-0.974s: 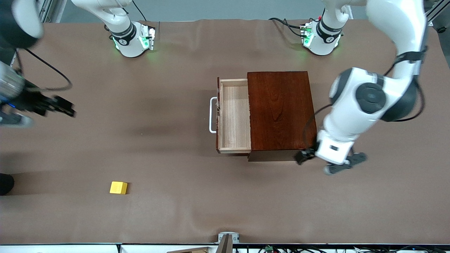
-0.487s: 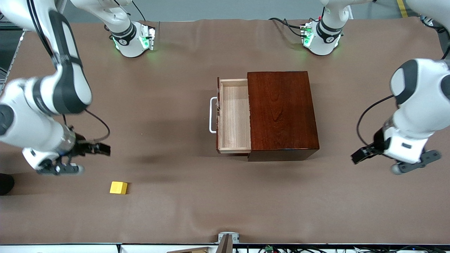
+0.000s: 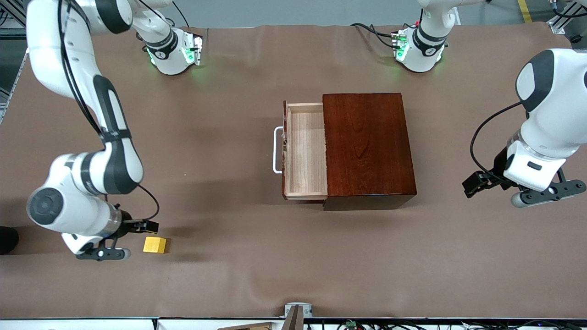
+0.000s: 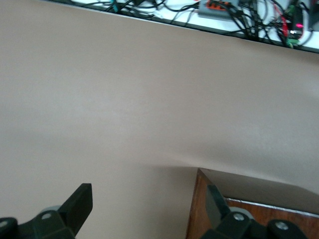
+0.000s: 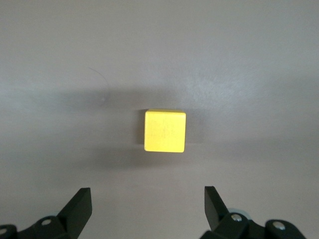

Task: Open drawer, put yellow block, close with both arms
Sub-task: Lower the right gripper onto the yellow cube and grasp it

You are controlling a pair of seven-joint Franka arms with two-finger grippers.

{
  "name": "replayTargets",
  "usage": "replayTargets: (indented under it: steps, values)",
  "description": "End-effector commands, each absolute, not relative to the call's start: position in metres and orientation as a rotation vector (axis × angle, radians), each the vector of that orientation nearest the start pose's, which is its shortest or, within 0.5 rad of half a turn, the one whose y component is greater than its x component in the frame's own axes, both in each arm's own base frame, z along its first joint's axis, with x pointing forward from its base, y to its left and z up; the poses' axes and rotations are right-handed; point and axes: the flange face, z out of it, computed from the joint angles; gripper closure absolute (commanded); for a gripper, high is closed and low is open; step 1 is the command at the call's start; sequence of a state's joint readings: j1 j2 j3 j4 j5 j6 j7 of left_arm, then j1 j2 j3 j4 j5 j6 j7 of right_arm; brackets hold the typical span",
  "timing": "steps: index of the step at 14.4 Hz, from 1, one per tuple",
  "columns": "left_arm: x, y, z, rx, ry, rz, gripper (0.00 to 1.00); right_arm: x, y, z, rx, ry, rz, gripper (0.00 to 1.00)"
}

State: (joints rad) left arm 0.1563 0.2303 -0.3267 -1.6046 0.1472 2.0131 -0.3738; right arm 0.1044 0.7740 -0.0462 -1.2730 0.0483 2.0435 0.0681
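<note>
Black fingers of the right gripper point(image 5: 144, 209) stand wide apart with nothing between them, and the yellow block point(image 5: 165, 131) lies on the brown table cover point(image 5: 249, 59) just ahead of them, untouched. From the front camera the right gripper point(image 3: 149, 226) hangs low just beside the yellow block point(image 3: 154, 244), toward the right arm's end of the table. That block sits flat on the table cover point(image 3: 229, 256), well apart from the wooden box point(image 3: 368, 146) and nearer to the front camera than it.

The left gripper point(image 4: 147, 206) also has its fingers spread, holding nothing; its wrist view shows bare cover under it and a corner of the wooden box point(image 4: 239, 214) at the edge. In the front view the left gripper point(image 3: 477, 183) is over the table beside the box, toward the left arm's end, clear of the wood.

One drawer point(image 3: 305, 151) is pulled partly out of the box, toward the right arm's end. Its pale-wood tray holds nothing. The white handle point(image 3: 276, 150) is on its dark reddish front.

Counted: one yellow block, one box with one drawer, two arms, two grippers.
</note>
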Motion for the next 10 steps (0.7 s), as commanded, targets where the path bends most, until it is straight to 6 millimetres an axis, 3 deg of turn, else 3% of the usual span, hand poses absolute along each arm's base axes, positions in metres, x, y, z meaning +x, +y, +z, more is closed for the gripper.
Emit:
replayTargets:
  steps: [1, 3, 6, 8, 9, 10]
  values:
    - [0.634, -0.094, 0.548, -3.094, -0.177, -0.303, 0.0, 0.758, 0.052, 0.25, -3.123, 0.028, -0.052, 0.0]
    - [0.627, -0.1, 0.568, -3.092, -0.122, -0.266, 0.0, 0.762, 0.048, 0.227, -3.117, 0.051, -0.097, 0.0]
    - [0.597, -0.104, 0.597, -3.046, -0.003, -0.169, 0.0, 0.761, 0.046, 0.2, -3.12, 0.062, -0.091, 0.0]
    - [0.583, -0.1, 0.609, -3.07, -0.029, -0.149, 0.0, 0.763, 0.046, 0.195, -3.115, 0.072, -0.136, 0.0]
    - [0.573, -0.094, 0.615, -3.105, -0.051, -0.142, 0.0, 0.763, 0.046, 0.195, -3.113, 0.093, -0.135, 0.23]
    - [0.562, -0.091, 0.617, -3.124, -0.047, -0.133, 0.0, 0.763, 0.047, 0.195, -3.113, 0.094, -0.135, 0.65]
